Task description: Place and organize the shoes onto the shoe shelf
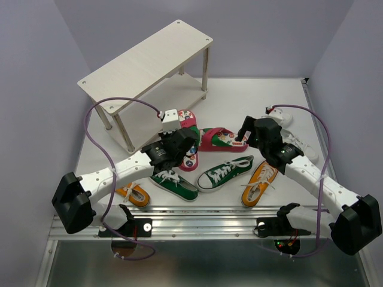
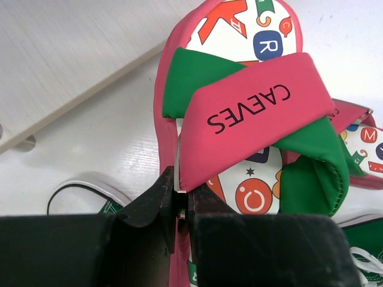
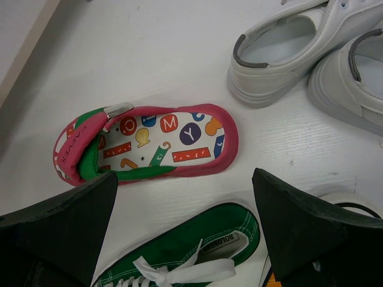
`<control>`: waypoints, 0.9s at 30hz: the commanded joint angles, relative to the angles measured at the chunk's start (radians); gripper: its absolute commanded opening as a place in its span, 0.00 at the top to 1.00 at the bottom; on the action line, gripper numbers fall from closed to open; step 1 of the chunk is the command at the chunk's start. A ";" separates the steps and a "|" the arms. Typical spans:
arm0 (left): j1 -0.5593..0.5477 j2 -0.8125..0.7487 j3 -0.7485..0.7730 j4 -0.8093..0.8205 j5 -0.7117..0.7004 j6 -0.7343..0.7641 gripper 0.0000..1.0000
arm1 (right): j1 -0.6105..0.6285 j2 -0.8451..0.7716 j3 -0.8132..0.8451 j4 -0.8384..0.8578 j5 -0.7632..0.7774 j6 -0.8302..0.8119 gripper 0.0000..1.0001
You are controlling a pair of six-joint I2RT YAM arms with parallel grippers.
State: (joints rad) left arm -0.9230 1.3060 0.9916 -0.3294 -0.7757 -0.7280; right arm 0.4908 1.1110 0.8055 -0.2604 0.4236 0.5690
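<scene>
- Progress: no shoes on shoe shelf (image 1: 149,57) yet; all but one flip-flop lie on table (image 1: 239,95).
- Left gripper (image 2: 181,200) clamped tight on strap of pink-red flip-flop (image 2: 251,101), near the shelf legs.
- Right gripper (image 3: 185,178) spread wide, holding nothing, above second flip-flop (image 3: 161,140).

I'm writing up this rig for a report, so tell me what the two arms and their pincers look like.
The left arm and right arm have white links, black joints and bulky black shoulder blocks. A purple cable loops along each. The left pincer and right pincer have matte black, wedge-shaped fingers.
</scene>
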 commanded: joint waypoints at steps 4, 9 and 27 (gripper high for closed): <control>-0.005 -0.076 0.142 0.082 -0.010 0.190 1.00 | -0.004 -0.045 0.001 0.046 0.021 -0.004 0.00; -0.007 -0.149 0.191 0.220 0.251 0.387 1.00 | -0.004 -0.048 0.008 0.047 0.021 -0.006 0.00; 0.053 -0.024 0.839 0.273 -0.083 0.714 1.00 | -0.004 -0.093 0.007 0.032 -0.016 0.017 0.00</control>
State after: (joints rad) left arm -0.9108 1.2369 1.7130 -0.1547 -0.7254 -0.0887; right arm 0.4908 1.0393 0.8047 -0.2600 0.4179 0.5762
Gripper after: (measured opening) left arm 0.179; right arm 0.998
